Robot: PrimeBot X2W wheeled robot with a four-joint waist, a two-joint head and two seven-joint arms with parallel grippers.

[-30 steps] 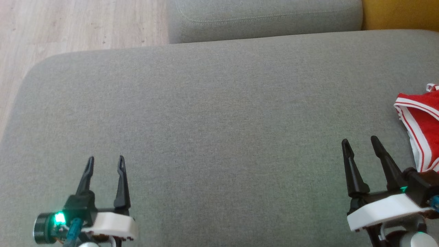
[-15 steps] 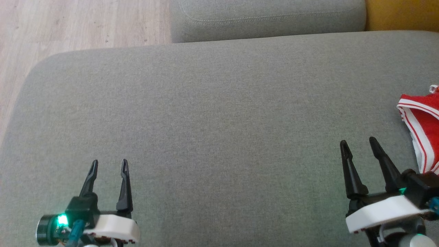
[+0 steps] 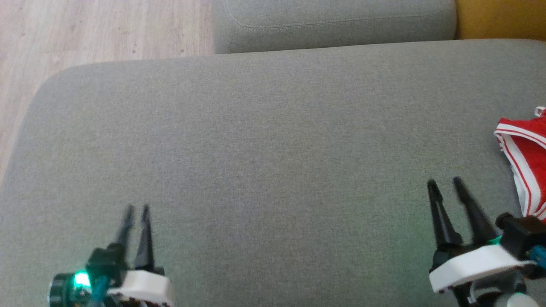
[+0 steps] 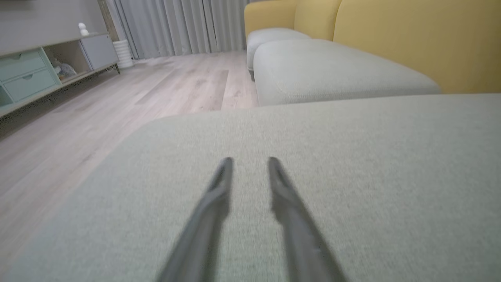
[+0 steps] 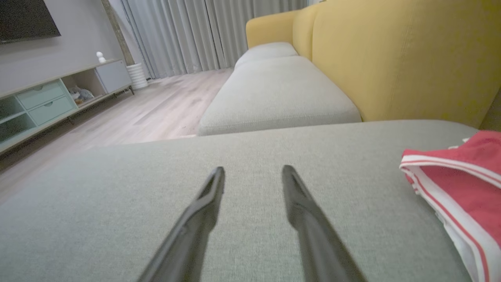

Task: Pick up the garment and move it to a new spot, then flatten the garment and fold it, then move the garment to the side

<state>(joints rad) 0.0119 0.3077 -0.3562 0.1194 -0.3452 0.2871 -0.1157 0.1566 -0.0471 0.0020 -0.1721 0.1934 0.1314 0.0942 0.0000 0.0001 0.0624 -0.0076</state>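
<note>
Grey seat cushion [image 3: 273, 149]: at its near edge, left hand [image 3: 137, 208] and right hand [image 3: 444, 181], fingers parted, grasping nothing. Red-white garment [image 3: 529, 145] on cushion's right edge, part cut off. Fits awaiting pickup or already set aside; fold unclear.

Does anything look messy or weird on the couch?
Not really: the red garment with white stripes lies fairly flat at the right edge of the gray cushion, perhaps folded. Nothing else stands out.
</note>
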